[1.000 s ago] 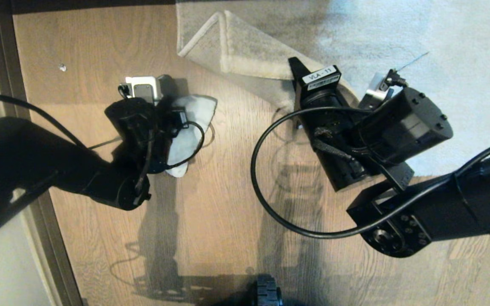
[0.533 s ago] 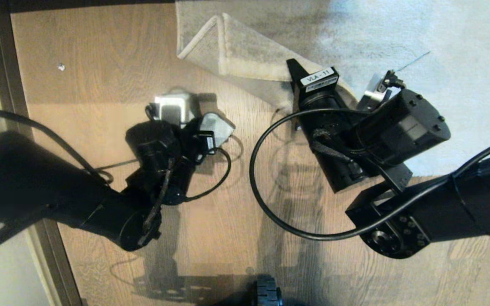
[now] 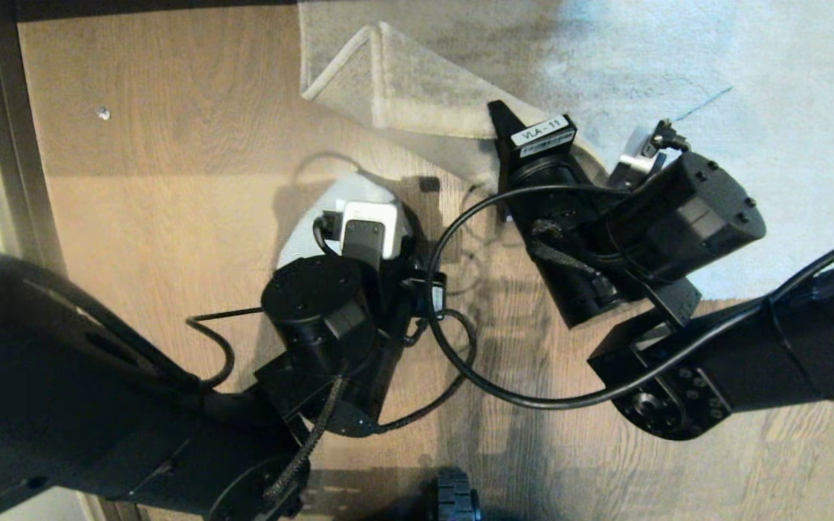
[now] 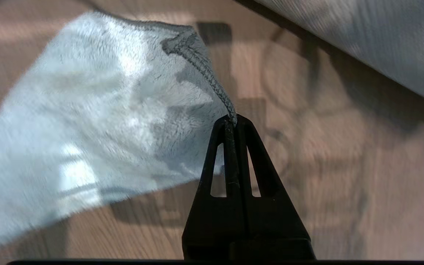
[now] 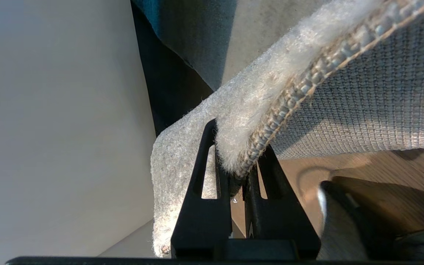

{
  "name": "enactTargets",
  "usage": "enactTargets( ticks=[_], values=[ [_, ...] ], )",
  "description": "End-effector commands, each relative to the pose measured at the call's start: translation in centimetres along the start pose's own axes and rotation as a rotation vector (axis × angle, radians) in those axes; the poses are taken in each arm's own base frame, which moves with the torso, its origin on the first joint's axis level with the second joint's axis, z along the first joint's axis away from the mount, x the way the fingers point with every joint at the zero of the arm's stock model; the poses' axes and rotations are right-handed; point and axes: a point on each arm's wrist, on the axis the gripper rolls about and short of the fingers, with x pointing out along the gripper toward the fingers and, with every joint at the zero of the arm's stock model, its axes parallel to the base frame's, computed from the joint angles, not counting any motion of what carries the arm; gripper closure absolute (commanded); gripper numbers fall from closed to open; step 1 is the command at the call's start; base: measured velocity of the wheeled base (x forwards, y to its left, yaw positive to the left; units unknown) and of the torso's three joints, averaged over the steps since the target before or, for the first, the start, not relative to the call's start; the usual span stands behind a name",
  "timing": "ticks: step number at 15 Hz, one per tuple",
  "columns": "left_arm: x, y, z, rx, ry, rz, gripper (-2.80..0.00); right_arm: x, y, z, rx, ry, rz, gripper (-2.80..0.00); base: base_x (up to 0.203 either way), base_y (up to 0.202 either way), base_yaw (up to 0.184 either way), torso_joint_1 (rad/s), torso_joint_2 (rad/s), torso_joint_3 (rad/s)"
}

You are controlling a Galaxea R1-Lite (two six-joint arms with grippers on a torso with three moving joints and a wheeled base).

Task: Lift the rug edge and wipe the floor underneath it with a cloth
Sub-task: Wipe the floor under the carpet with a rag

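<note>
Left gripper clamped tight on stitched hem of cloth; rest of cloth spreads away from fingertips over floor, pale face up, far end blurred & cut off by frame edge. In head view part of cloth hidden under left wrist & camera housing – a broad pale patch shows beside it. Fingertips themselves not visible there.

Right gripper pinched shut on rug edge, held up off floor w/ woven backing facing down; pile side curls over fingers. Folded-back corner of rug lies beyond right gripper in head view – contact pt masked by labelled gripper body. Blurry grey shape near right gripper in wrist view, can't ID. Rug underside just past left gripper, apart from cloth.
</note>
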Motion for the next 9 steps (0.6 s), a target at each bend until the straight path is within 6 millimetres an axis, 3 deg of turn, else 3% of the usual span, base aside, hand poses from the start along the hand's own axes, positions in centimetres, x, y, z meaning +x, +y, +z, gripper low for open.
enactTargets(
  ticks=[1,9],
  values=[
    [-0.2,-0.5,-1.5,0.004,0.007,-0.006,0.0,0.0,0.2,0.1,0.019,-0.024,0.032,0.0,0.0,0.0,0.0,0.0,0.0,0.0],
    [2.2,-0.7,-4.1,0.007,0.01,0.037,0.0,0.0,0.1,0.1,0.019,-0.024,0.031,0.0,0.0,0.0,0.0,0.0,0.0,0.0]
  ],
)
